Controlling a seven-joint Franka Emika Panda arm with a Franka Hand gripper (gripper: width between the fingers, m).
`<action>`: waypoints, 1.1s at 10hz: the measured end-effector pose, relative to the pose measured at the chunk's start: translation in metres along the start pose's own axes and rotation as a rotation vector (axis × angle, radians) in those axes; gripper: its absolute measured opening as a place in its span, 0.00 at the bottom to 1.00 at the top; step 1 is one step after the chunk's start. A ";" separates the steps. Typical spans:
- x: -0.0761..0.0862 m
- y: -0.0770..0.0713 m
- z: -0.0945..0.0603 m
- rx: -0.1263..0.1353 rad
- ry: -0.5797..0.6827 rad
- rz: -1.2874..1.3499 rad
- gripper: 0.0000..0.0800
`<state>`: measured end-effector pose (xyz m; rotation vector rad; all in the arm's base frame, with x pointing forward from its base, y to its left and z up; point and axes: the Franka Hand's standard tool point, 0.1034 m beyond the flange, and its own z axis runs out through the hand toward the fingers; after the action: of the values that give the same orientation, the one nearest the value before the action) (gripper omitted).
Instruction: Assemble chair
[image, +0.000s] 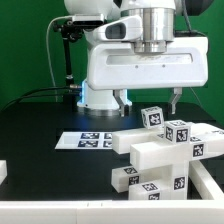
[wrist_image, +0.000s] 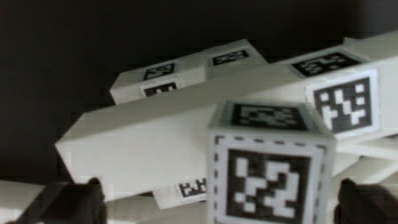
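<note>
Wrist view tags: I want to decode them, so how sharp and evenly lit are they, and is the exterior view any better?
Wrist view: the chair parts fill the frame, tags large but soft-edged, the fingers dark and blurred. Exterior view: even light, slight glare on the black table, tags small.

The claw (image: 148, 100) hangs downward, its fingers spread wide apart.

The heap of white blocky plastic tagged chair parts (image: 160, 152) fills the black bench (image: 40, 120) on the exterior view's right; its left lies bare.
</note>
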<state>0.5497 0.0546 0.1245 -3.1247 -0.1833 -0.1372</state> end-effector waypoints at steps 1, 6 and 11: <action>-0.002 -0.005 0.003 0.002 -0.011 0.011 0.81; -0.002 -0.004 0.002 0.004 -0.017 0.017 0.49; -0.001 -0.004 0.002 0.003 -0.016 0.049 0.36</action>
<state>0.5481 0.0589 0.1226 -3.1248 -0.1062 -0.1119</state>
